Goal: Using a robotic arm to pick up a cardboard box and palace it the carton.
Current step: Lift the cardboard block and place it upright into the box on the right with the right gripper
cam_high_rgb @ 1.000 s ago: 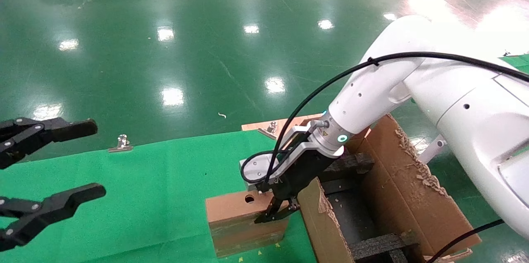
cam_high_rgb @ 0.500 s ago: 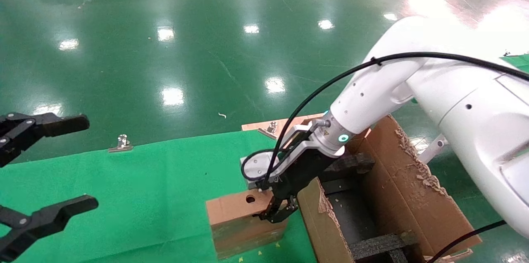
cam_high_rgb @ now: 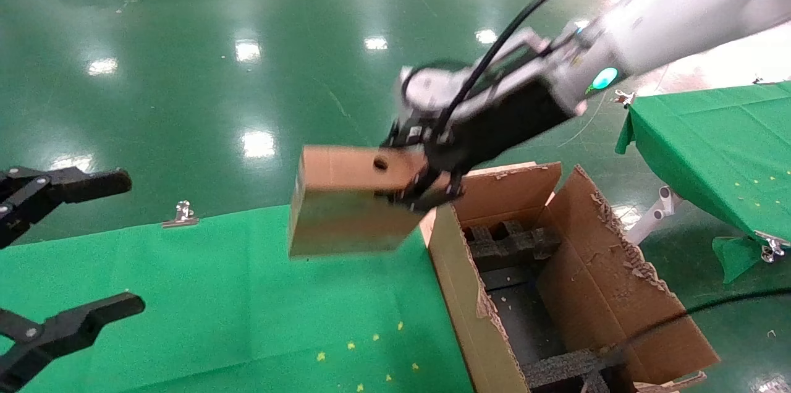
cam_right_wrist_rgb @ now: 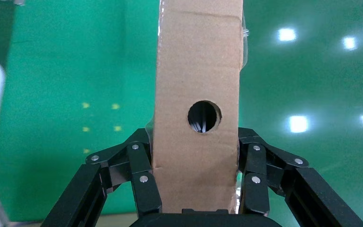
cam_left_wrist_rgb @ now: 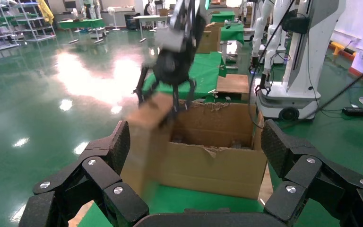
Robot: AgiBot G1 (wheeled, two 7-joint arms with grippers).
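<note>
Left gripper [cam_high_rgb: 68, 251] at 8 o'clock, parked, fingers spread wide, empty. Box [cam_high_rgb: 346, 201] midair at centre, just left of the carton [cam_high_rgb: 587, 294] at 4 o'clock. Right gripper [cam_high_rgb: 426, 186] clamps its long sides by one end. Looks light, stiff; glossy tape may slip.

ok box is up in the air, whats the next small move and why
Probably carry it sideways toward the robot's right: the right gripper holds the cardboard box clamped above the green cloth, beside the carton rather than over its opening.
</note>
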